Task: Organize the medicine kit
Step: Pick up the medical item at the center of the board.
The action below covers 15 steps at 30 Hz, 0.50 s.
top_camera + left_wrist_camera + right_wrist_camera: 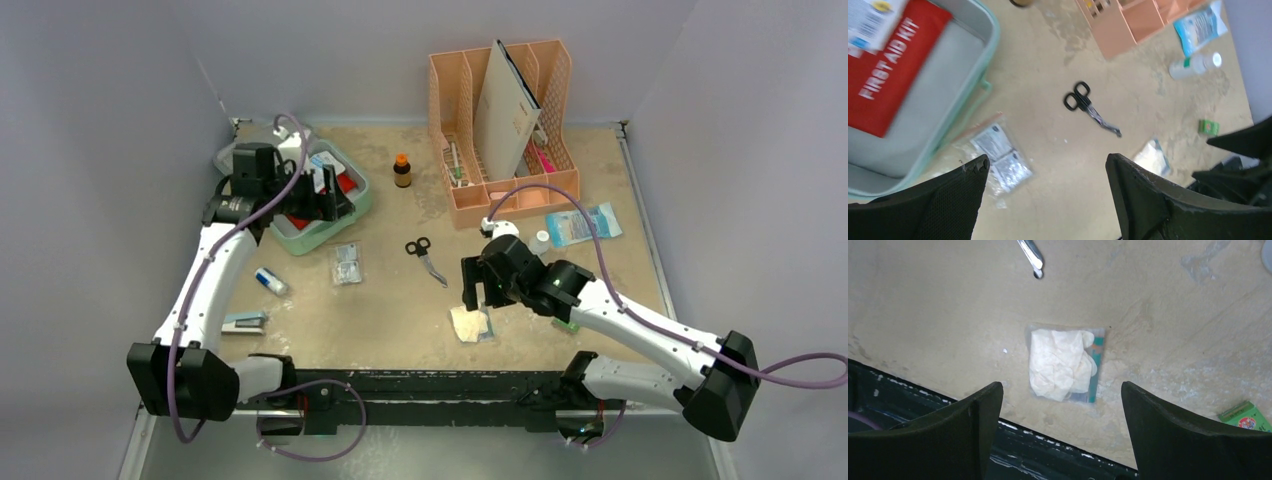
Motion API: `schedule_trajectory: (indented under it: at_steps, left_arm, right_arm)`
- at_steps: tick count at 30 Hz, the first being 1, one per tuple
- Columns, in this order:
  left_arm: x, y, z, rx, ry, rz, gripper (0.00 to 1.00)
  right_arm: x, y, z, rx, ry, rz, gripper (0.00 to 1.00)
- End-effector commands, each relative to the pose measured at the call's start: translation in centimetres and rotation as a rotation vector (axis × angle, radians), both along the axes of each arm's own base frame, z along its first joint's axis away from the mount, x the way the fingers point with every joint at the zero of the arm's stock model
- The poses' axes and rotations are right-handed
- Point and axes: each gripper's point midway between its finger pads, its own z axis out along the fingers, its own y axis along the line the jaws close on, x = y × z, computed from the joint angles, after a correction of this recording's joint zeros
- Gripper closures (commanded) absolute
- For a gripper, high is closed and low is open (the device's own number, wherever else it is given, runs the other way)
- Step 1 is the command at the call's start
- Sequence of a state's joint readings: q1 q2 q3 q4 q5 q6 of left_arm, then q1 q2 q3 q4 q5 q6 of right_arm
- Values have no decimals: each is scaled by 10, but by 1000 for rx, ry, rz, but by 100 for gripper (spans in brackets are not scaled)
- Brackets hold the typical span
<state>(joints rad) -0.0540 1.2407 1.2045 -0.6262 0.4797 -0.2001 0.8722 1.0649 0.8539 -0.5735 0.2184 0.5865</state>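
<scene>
The medicine kit (322, 238), a mint-green case, lies open at the far left. Its rim also shows in the left wrist view (959, 109), with a red first-aid pouch (893, 70) inside. My left gripper (325, 200) hangs over the case's right side, open and empty, and its jaws (1048, 165) are spread. My right gripper (478, 295) is open and empty, just above a clear bag of white gloves (470, 323) near the front edge. The bag (1063, 365) lies ahead of the spread jaws (1062, 390).
Black scissors (427, 258) and a bag of foil sachets (347, 263) lie mid-table. A brown bottle (402, 170) stands beside the peach file organizer (503, 125). A white bottle (540, 240), blue packet (583, 224), green box (1245, 416) and small tube (269, 281) lie around.
</scene>
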Motion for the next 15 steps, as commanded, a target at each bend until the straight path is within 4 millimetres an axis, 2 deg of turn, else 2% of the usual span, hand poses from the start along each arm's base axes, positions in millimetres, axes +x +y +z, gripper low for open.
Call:
schedule_trajectory:
  at_steps: [1,4,8,13,15]
  left_arm:
    - [-36,-36,-18,-57,94,-127,14]
    - [-53,-56,-24,-57,122,-210,14]
    - [-69,-70,-24,-88,104,-275,14]
    - [-73,-67,-50,-75,106,-261,8]
    - [-75,-62,-59,-45,137,-258,7]
  right_arm:
    - [-11,-11,-17,-22,52,-41,12]
    - [-17,-13,-28,-25,88,-56,18]
    - [-21,-5,-37,14,116,-43,28]
    - [-26,-3,-55,-12,179,-49,38]
    - [-27,-3,-64,-28,194,-48,39]
